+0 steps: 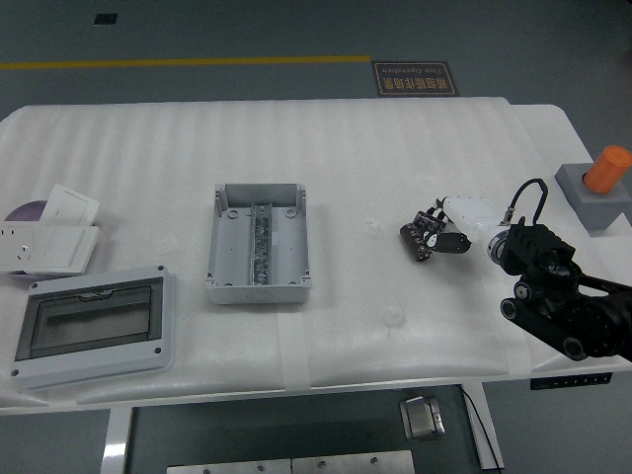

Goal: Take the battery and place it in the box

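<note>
One black-and-white right hand [446, 230] is curling its fingers around the dark cylindrical battery [418, 237], well right of the open grey plastic box [258, 243]

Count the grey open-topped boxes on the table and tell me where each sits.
1. The grey box sits open-topped left of the table's centre, well left of the battery and the right robot hand. The windowed cover at near left is not a box.

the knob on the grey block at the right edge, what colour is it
Orange. The knob sticks up from the grey block, seen clearly in the head view.
</note>
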You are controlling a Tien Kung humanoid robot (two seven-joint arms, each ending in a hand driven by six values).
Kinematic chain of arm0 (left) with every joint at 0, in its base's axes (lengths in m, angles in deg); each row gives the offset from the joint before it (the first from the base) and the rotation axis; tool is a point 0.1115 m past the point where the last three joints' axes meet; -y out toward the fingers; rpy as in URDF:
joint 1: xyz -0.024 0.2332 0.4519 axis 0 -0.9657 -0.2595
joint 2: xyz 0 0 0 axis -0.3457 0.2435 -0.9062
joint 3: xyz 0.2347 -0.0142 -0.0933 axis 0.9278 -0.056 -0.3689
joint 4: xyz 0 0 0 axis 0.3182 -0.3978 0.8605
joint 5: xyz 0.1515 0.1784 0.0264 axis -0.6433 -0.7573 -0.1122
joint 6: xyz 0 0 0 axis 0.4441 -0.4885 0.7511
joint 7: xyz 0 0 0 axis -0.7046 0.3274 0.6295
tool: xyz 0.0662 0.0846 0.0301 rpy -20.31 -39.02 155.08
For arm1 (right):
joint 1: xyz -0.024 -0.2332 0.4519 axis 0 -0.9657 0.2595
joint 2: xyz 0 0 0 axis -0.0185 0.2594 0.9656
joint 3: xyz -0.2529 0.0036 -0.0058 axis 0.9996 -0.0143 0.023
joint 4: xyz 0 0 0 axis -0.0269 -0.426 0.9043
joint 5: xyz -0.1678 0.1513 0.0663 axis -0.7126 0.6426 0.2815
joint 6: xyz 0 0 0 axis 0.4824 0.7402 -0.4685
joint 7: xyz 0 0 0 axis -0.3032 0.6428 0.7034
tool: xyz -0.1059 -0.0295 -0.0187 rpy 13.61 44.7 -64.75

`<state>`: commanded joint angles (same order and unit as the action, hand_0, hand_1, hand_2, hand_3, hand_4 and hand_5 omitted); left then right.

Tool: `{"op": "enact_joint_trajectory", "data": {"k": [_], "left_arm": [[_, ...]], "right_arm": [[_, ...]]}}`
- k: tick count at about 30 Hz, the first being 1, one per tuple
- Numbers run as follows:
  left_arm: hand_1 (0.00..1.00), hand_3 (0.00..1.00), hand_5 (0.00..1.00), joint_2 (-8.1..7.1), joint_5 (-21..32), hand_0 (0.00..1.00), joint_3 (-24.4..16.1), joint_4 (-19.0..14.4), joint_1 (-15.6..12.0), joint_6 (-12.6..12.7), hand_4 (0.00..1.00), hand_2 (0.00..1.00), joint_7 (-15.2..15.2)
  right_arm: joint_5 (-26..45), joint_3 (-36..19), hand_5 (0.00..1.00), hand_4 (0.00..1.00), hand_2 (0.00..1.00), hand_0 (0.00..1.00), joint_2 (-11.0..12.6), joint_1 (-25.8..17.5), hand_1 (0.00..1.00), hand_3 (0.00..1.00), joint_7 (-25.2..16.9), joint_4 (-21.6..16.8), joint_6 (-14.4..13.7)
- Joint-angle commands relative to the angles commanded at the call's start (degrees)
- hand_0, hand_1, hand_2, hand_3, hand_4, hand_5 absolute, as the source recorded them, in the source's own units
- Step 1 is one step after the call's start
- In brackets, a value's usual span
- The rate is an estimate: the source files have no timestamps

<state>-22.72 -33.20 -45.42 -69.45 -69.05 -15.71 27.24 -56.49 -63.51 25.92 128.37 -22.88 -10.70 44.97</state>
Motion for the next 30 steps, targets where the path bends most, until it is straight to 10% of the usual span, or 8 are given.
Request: {"op": "enact_joint_trajectory", "data": {"k": [13,14,19,30], "left_arm": [[0.688,0.6,0.482,-0.01,-0.39,0.675,-0.56,0.0,0.02,-0.16,0.575,0.574,-0.24],[0.689,0.6,0.48,0.0,-0.4,0.675,-0.59,0.0,0.0,-0.16,0.573,0.576,-0.25],[0.689,0.6,0.48,0.03,-0.37,0.675,-0.59,0.0,0.0,-0.13,0.573,0.576,-0.31],[0.688,0.6,0.479,0.0,-0.77,0.674,-1.04,0.0,0.0,-0.07,0.572,0.576,-0.23]], "right_arm": [[-0.89,0.06,0.119,0.227,0.585,0.672,-0.16,-0.36,0.67,0.715,0.11,-0.27,-1.52],[-0.88,0.01,0.063,0.224,0.525,0.462,-0.19,-0.4,0.445,0.694,0.12,-0.28,-1.59],[-1.12,-0.5,0.063,0.224,0.525,0.462,-0.21,-0.52,0.445,0.694,0.23,-0.81,-1.78],[-4.87,-7.45,0.008,0.195,0.512,0.418,-0.04,-1.04,0.389,0.685,2.04,-9.91,-1.85]]}}
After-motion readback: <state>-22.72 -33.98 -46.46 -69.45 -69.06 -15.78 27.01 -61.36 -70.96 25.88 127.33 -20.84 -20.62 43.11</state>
